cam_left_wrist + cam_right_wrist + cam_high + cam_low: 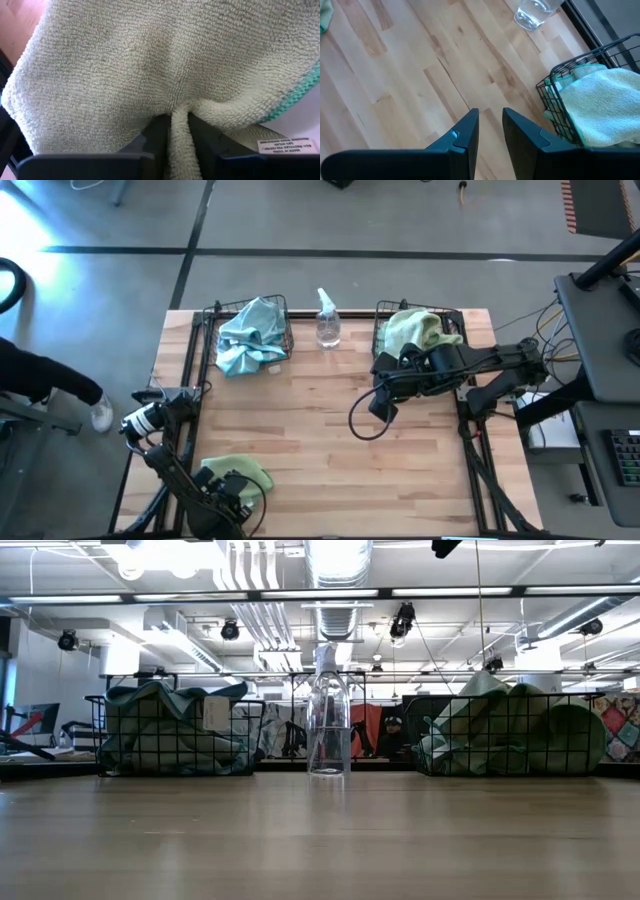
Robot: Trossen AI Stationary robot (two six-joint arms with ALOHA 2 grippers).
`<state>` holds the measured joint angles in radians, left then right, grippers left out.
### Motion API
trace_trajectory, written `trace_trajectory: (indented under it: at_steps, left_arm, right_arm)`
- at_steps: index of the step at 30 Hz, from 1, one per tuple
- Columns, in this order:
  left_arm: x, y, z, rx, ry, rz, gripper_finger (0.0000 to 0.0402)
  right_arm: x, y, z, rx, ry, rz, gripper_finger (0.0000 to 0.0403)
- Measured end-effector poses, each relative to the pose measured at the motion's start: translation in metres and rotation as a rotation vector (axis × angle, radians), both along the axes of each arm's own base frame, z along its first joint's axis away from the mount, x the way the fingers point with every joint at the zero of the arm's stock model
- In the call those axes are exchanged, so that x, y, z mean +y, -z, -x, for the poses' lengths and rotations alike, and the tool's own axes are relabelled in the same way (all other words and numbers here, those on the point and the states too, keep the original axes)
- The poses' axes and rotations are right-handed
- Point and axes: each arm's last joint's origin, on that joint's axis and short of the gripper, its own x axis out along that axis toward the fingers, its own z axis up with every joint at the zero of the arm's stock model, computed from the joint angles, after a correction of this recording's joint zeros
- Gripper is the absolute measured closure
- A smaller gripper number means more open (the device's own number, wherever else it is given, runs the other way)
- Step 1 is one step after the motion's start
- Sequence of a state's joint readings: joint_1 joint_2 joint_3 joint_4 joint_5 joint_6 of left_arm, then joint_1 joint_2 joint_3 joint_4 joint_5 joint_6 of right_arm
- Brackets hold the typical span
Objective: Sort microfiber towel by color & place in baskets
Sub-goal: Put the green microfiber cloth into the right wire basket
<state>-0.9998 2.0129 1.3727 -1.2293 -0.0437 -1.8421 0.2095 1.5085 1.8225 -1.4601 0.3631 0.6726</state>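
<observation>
A lab or workshop hall: bare ceiling ducts (335,565) and strip lights (455,591) overhead, concrete floor (300,220), a wooden table (300,440) in black frame rails (190,380).

Bright overhead lighting, soft shadows

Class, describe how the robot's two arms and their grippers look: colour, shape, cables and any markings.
Both arms are dark, jointed and slim. The right gripper has two flat black angular fingers, one with a small blue spot. A black cable loops beside the right arm. The left gripper shows similar dark fingers.
</observation>
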Motion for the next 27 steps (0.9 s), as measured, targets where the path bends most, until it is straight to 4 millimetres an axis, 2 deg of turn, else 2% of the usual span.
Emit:
trace_trajectory:
  at_steps: [8,13,20,27]
  left_arm:
    - [0.001,-0.001,-0.001,0.000,-0.004,0.001,0.0396]
    - [0.004,-0.008,-0.003,-0.006,0.006,0.022,0.0400]
    - [0.013,-0.032,-0.002,-0.019,0.027,0.054,0.0400]
    - [0.021,-0.071,-0.001,-0.098,0.090,0.010,0.0400]
  right_arm:
    - [0.000,0.000,0.000,0.000,-0.002,0.004,0.0321]
    - [0.000,0.000,0.000,0.005,-0.014,0.010,0.0321]
    - [0.000,0.000,0.000,0.010,-0.033,0.018,0.0321]
    - [0.000,0.000,0.000,0.016,-0.053,0.027,0.0321]
